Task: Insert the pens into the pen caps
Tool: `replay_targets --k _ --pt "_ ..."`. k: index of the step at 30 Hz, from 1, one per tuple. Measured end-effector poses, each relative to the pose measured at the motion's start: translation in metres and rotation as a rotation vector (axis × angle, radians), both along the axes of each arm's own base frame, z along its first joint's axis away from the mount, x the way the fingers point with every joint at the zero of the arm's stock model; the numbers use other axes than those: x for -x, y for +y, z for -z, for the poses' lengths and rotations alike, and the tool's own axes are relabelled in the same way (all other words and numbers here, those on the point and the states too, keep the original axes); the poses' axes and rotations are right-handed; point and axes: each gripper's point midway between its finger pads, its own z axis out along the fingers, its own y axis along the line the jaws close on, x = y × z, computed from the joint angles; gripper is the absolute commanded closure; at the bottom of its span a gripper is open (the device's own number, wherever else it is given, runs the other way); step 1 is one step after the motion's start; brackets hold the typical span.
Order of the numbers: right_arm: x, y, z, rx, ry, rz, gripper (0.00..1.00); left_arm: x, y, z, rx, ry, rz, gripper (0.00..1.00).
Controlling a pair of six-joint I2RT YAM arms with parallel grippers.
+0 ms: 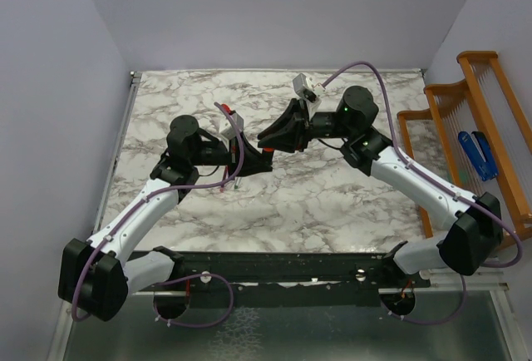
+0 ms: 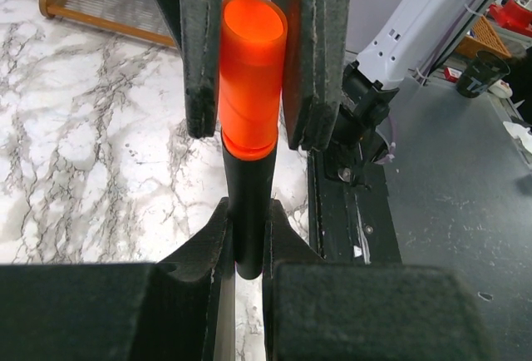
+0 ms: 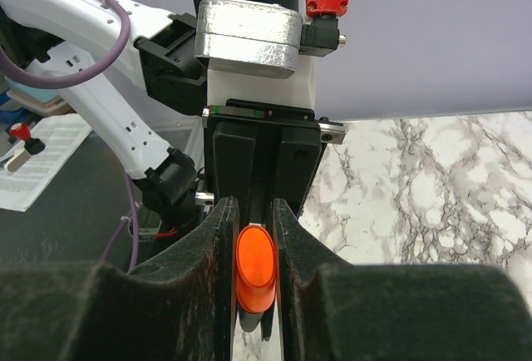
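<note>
Capping midair | left gripper (image 2: 247, 215) clamped black marker (image 2: 248, 182) mid-barrel | right gripper (image 3: 254, 215) pinched orange cap (image 2: 249, 78) sidewise | likely light, stiff, slick.

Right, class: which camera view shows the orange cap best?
Left wrist: the orange cap shows full length, meeting the black marker. Right wrist shows only its rounded end, foreshortened; top external barely shows it.

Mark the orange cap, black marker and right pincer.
orange cap (image 2: 249, 78), left wrist view, middle of its side.
black marker (image 2: 248, 182), left wrist view, barrel just below the cap.
right pincer (image 3: 254, 213), right wrist view, midway between its fingertips.
</note>
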Motion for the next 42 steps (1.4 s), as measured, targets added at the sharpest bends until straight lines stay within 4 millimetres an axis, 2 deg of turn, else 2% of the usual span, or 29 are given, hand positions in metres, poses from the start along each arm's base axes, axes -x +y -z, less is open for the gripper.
replay_targets --k 14,25,42 --pt "0.0005 -0.0004 0.0004 0.002 0.003 0.0 0.81 -0.0008 0.0 -0.0001 0.0 -0.008 -0.005 1.0" --pt "0.0018 -0.0008 0.0003 0.004 0.003 -0.005 0.76 -0.0009 0.0 0.0005 -0.001 -0.013 -0.005 1.0" --pt "0.006 -0.0034 -0.0037 -0.001 -0.004 -0.014 0.78 0.0003 0.0006 -0.0026 0.005 -0.034 -0.002 1.0"
